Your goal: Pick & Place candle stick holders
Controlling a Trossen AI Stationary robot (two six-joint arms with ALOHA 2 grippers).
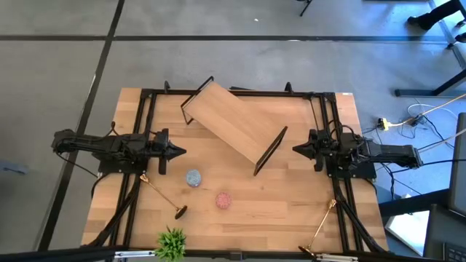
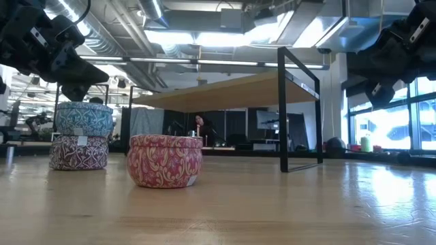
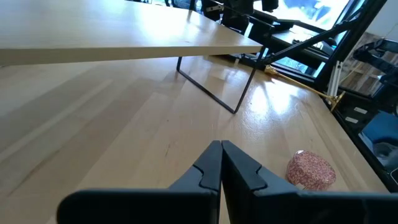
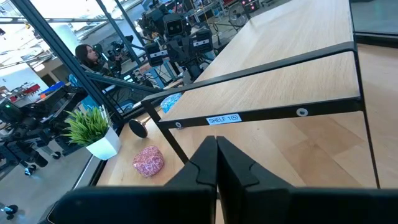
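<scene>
Two candle stick holders lie flat on the table [image 1: 240,218]: one gold-stemmed holder [image 1: 162,196] with a dark base near the front left, just behind the small green plant [image 1: 172,243], and another gold holder [image 1: 320,227] along the front right edge. Between them sit a blue tin [image 1: 193,177] and a pink tin [image 1: 223,199], in front of the tilted wooden shelf [image 1: 233,121]. The left gripper [image 1: 180,152] hovers at the left side and the right gripper [image 1: 296,148] at the right, both with fingers pressed together and holding nothing.
</scene>
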